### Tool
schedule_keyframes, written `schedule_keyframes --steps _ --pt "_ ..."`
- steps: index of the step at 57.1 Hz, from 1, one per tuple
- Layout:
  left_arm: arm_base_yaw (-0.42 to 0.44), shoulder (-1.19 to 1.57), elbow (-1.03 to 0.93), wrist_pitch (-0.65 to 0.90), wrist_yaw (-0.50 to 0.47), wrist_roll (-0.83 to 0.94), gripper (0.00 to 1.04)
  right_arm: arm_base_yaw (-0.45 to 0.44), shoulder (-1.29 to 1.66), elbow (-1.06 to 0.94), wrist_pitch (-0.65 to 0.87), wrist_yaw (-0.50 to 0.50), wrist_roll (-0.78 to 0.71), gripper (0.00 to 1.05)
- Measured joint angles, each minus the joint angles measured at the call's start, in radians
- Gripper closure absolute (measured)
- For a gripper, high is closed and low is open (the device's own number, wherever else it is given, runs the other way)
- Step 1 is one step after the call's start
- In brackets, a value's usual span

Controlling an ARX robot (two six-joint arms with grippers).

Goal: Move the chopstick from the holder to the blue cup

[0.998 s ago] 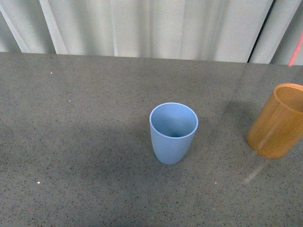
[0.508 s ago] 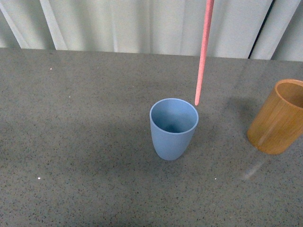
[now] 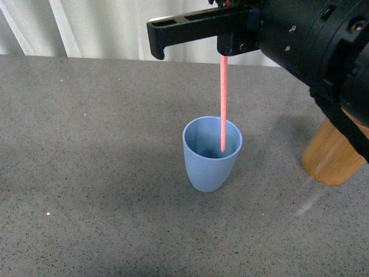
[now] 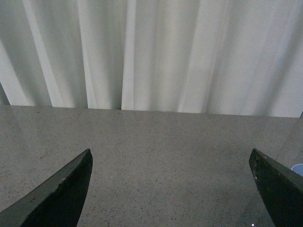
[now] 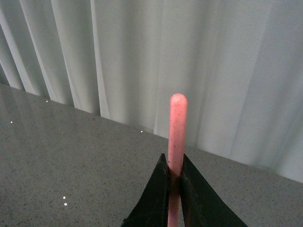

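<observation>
The right gripper [image 3: 223, 43] reaches in from the upper right of the front view, its jaws pressed together on the chopstick [image 3: 222, 104] near the stick's top. The chopstick hangs straight up and down, its long axis vertical, with the lower tip pointing down inside the mouth of the blue cup [image 3: 211, 167] at the centre of the frame. Whether the tip touches the cup's floor cannot be told. In the right wrist view the chopstick [image 5: 176, 142] stands between the two dark fingers [image 5: 154, 198], its rounded end sticking out past them toward the curtain [image 5: 142, 56].

The wooden holder [image 3: 331, 158] stands at the right edge of the front view, partly hidden by the arm, well apart from the cup. Both rest on a grey speckled table [image 3: 86, 173].

The left gripper [image 4: 170, 189] has its jaws wide apart, with nothing between them but table; a sliver of the blue cup [image 4: 298, 168] shows at the right edge of that view.
</observation>
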Motion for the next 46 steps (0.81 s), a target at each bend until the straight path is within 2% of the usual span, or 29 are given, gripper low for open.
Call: schedule_keyframes --steps 16,19,24,46 --pt "0.0 0.0 0.0 0.0 0.0 0.0 0.07 0.006 0.069 -0.013 0.027 0.026 0.006 1.01" --pt "0.0 0.0 0.0 0.0 0.0 0.0 0.07 0.007 0.067 -0.025 0.015 0.032 0.014 0.87" --pt "0.0 0.0 0.0 0.0 0.0 0.0 0.07 0.001 0.05 -0.039 -0.004 0.042 0.031 0.71" --pt "0.0 0.0 0.0 0.0 0.0 0.0 0.07 -0.072 -0.219 -0.095 -0.127 0.04 0.064 0.12"
